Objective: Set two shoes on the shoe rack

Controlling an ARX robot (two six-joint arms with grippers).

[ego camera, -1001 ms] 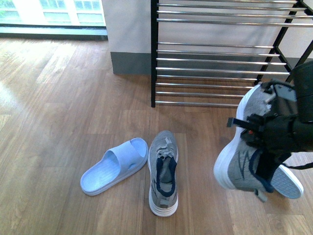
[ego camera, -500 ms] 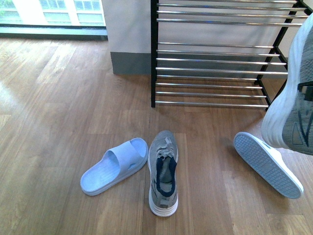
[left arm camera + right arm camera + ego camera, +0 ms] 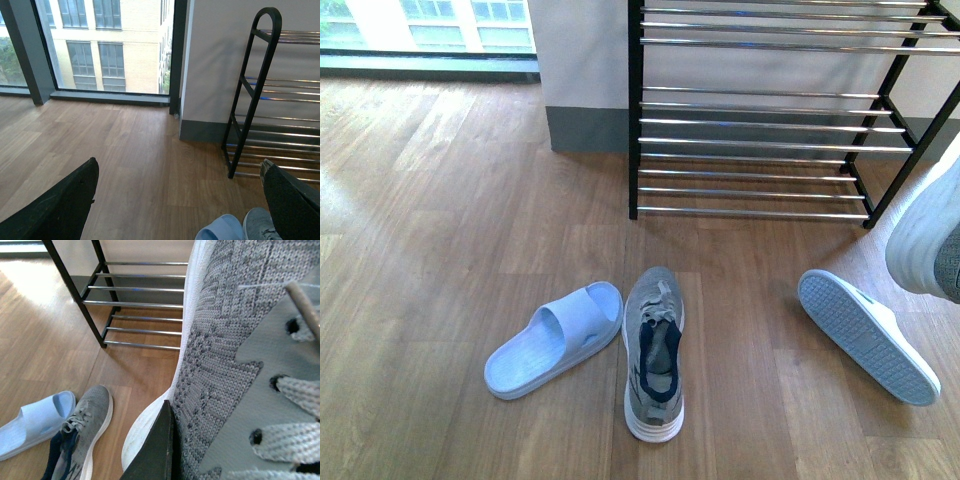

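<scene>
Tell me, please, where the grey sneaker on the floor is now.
Front view: the grey sneaker stands mid-floor, just right of the upright blue slide, nearer than the shoe rack.

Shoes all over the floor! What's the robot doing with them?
The robot is tidying shoes onto the shoe rack. Its right gripper holds one grey knit sneaker up off the floor, near the rack's right end. The other grey sneaker, a pale blue slide and a second slide lying sole-up wait on the wooden floor. The left gripper hangs open and empty. No shoe shows on the rack yet.
</scene>
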